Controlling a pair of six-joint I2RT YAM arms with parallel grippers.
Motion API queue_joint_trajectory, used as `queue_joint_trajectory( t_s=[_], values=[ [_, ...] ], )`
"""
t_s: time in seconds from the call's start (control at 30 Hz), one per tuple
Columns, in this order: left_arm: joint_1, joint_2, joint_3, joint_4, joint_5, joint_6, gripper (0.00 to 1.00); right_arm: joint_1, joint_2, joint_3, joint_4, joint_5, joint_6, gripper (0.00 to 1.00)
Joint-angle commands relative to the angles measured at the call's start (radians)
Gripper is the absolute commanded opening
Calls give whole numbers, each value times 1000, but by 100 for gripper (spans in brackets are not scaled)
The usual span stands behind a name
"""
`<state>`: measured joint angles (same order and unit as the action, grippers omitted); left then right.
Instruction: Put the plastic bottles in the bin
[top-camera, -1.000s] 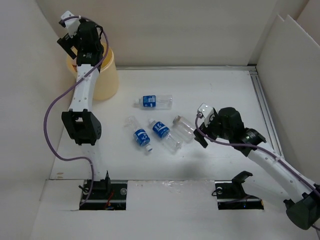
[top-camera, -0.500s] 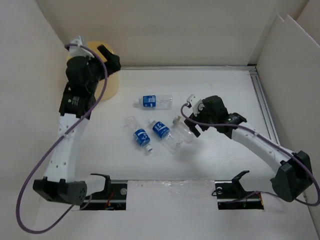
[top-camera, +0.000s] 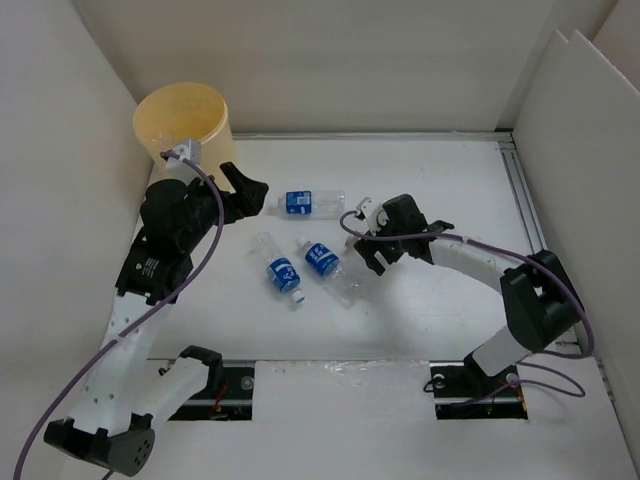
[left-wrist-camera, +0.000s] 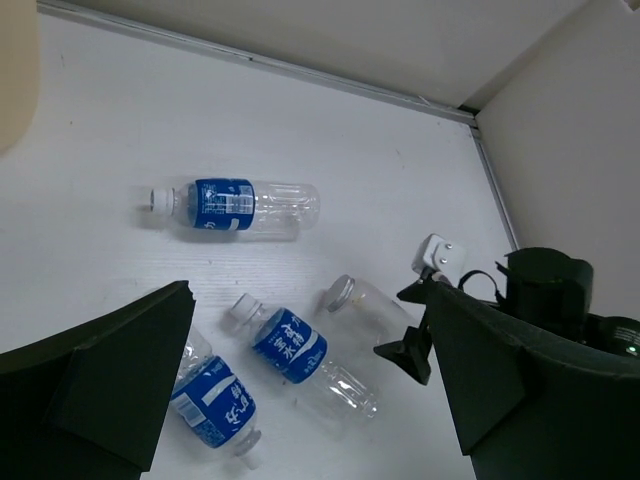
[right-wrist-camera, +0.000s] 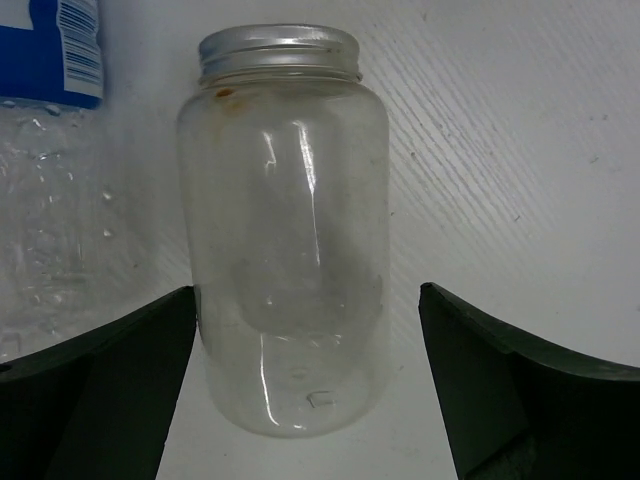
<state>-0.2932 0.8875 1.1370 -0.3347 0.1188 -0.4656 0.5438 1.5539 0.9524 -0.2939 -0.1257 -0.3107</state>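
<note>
Right now the right hand (right-wrist-camera: 307, 300) sits low over the table (top-camera: 450, 180), its fingers spread wide on either side of the unlabelled bottle (right-wrist-camera: 285, 230). That bottle lies on its side with its silver cap pointing away from the wrist. One finger stands clear of it; the other is very close, and I cannot tell whether it touches. Just beside it lies the middle blue bottle (top-camera: 325, 262), with the left blue bottle (top-camera: 279, 268) near that one and the far blue bottle (top-camera: 308, 203) lying crosswise a little apart. The left hand (left-wrist-camera: 307, 288) hangs above the table, fingers wide and holding nothing. The bin (top-camera: 183, 120) stands upright in the far left corner, apart from every bottle on the table.
</note>
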Motion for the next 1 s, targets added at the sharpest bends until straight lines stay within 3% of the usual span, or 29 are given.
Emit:
queue_joint_trajectory(
  t_s=[0.0,0.07,0.17,0.3,0.33,0.4,0.43,0.57,0.63,0.83,0.97],
  values=[
    [0,-24,4,-23,-5,-2,100,-5,32,-4,91,-25,31,95],
    [0,-42,13,-33,-5,-2,100,-5,44,-24,114,-25,32,94],
    [0,-51,50,-61,-5,-2,100,-5,73,-33,125,-34,42,84],
    [0,-61,81,-95,-15,-2,100,-5,100,-33,134,-34,51,62],
    [0,-61,81,-95,-15,-2,100,-14,109,-33,134,-34,51,48],
    [0,-61,81,-113,-24,-2,100,-24,109,-24,134,-44,51,32],
    [0,-61,81,-113,-24,-2,100,-24,109,-24,134,-45,51,30],
    [0,-70,81,-113,-36,-2,100,-59,51,-14,81,-54,51,7],
    [0,-56,81,-100,-15,-11,100,-71,-78,9,26,-23,51,0],
    [0,63,101,38,122,-41,100,-100,-276,114,-126,-5,42,0],
    [-49,119,101,158,212,-61,100,-110,-383,157,-175,-92,42,0]
  ],
)
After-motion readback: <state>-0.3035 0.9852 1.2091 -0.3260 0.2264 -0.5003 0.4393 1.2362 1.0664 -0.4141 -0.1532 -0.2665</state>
